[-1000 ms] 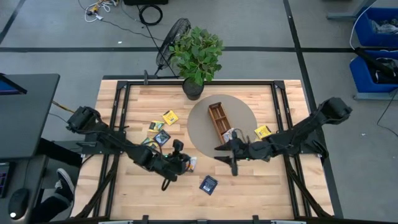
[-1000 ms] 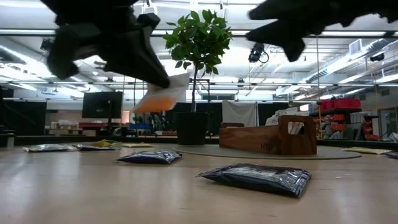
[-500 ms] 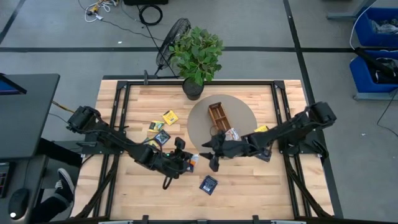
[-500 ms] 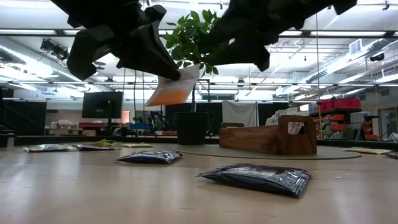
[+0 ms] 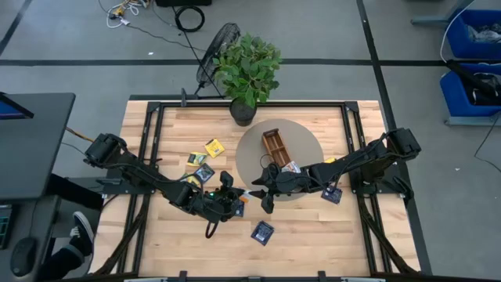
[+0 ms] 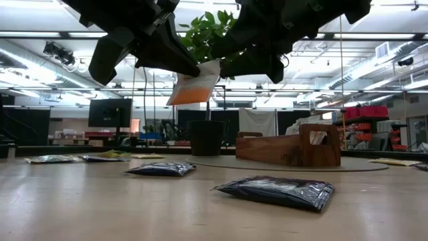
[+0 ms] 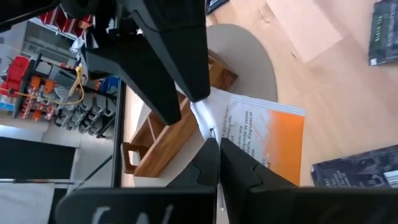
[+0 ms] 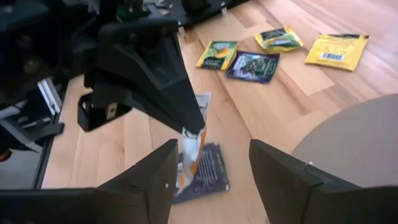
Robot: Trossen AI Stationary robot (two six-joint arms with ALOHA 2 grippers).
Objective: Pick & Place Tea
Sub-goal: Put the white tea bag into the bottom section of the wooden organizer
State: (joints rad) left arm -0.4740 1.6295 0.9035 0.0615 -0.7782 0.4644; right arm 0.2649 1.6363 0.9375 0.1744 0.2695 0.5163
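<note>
Two arms meet above counter (image 5: 156,235): left jaws (image 7: 214,149) pinch orange-and-white tea sachet (image 6: 194,84), right jaws (image 8: 211,155) open just beside it.

the pale wooden table (image 5: 164,243) carries a round grey mat (image 5: 304,139) with a long brown wooden compartment tray (image 5: 275,149) on it, beyond the right tool (image 5: 266,190). a dark navy sachet (image 5: 262,232) lies just below both tools; yellow and green-and-black sachets (image 5: 205,159) sit beyond the left tool (image 5: 232,202). a potted plant (image 5: 246,72) stands at the far edge.
</note>
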